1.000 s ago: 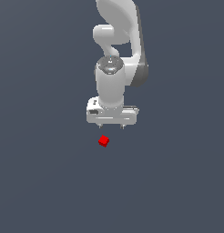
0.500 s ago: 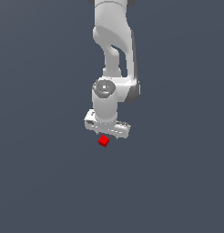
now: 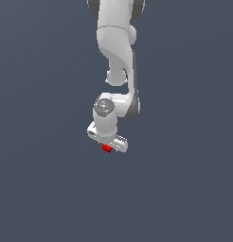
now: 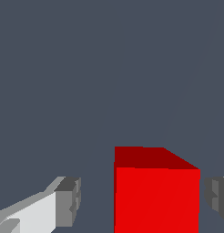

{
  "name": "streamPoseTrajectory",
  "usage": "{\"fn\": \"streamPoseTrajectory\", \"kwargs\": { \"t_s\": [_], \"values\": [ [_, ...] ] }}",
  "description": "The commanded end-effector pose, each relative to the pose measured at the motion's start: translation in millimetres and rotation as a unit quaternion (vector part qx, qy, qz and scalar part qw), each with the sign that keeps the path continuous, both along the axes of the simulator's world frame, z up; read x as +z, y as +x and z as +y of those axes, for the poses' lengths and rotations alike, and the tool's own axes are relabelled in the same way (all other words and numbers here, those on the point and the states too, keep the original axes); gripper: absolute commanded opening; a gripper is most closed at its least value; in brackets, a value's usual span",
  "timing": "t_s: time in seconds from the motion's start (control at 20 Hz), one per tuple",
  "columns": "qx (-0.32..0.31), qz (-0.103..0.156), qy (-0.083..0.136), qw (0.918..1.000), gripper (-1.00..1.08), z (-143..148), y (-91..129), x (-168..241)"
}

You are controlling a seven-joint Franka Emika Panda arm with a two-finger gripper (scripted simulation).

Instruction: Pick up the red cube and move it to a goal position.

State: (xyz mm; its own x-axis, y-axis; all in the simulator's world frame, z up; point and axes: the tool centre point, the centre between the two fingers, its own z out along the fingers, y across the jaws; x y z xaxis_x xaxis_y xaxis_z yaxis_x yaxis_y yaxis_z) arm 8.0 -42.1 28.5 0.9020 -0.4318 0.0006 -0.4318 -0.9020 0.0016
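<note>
The red cube (image 3: 107,149) rests on the dark grey floor, mostly covered by the white hand in the exterior view. My gripper (image 3: 109,143) is down over it. In the wrist view the red cube (image 4: 157,193) stands between the two fingers of my gripper (image 4: 143,202). One grey fingertip (image 4: 69,200) stands well apart from the cube. The other fingertip (image 4: 218,198) is close to the opposite face, with a thin gap. The jaws are open and neither pad touches the cube.
The plain dark grey floor (image 3: 184,189) spreads all around. The white arm (image 3: 119,56) rises above the hand. No other object shows.
The arm has come down from above the cube until the fingers stand on either side of it. The cube has not moved.
</note>
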Motion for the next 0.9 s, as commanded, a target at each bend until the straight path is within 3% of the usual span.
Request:
{"fn": "streamPoseTrajectory", "kwargs": {
  "t_s": [0.0, 0.15, 0.2, 0.85],
  "values": [
    [-0.011, 0.0, 0.0, 0.9999, 1.0, -1.8, 0.4, -6.4],
    [-0.014, 0.0, 0.001, 0.9999, 1.0, -2.4, 0.5, -8.6],
    [-0.014, 0.0, 0.001, 0.9999, -1.0, -2.4, 0.5, -8.6],
    [-0.014, 0.0, 0.001, 0.9999, -1.0, -1.9, 0.0, -6.1]
  ]
}}
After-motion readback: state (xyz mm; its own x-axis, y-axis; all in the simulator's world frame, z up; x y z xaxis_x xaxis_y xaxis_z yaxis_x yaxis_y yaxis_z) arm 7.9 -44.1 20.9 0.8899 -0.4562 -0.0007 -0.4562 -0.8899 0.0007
